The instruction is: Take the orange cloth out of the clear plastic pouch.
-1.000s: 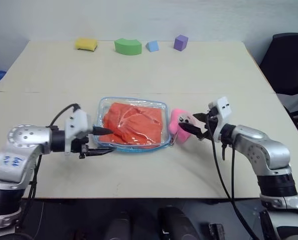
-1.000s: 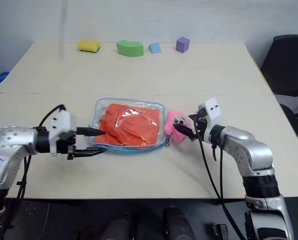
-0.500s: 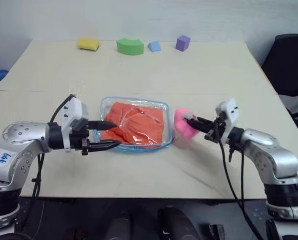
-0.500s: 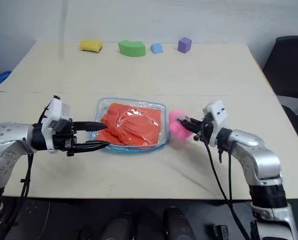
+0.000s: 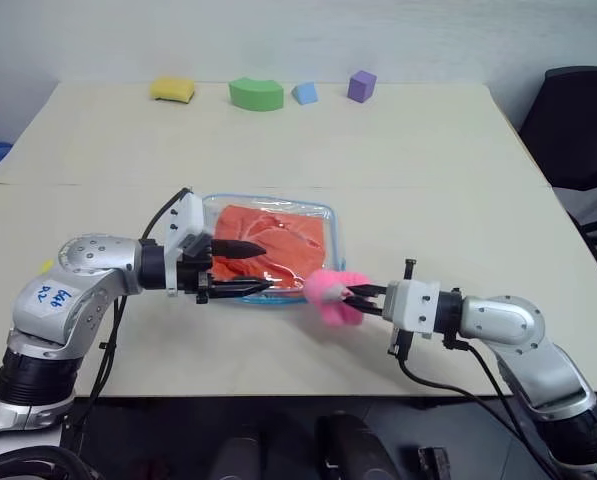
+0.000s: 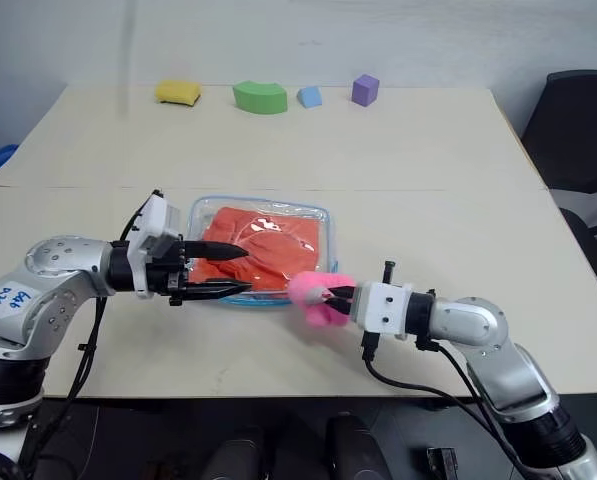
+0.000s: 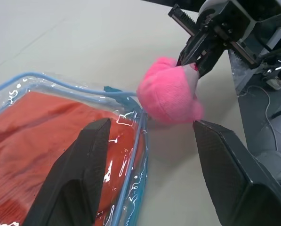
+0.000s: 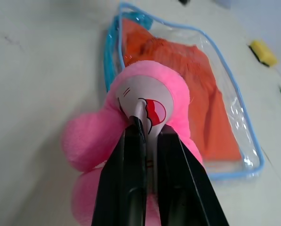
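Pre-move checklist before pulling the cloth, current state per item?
1. Orange cloth inside clear plastic pouch: ok, not out yet.
2. Left gripper open at the pouch: ok.
3. Left gripper gripping the cloth: not ok, empty.
4. Right gripper free: not ok, shut on pink plush toy.
5. Pouch mouth open: cannot tell.
6. Foam blocks far from the work area: ok.

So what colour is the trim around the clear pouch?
Light blue trim edges the clear plastic pouch; right wrist view shows it best.

The orange cloth (image 5: 270,249) lies wrinkled inside the clear plastic pouch (image 5: 330,222). The pouch lies flat on the table, blue-trimmed.
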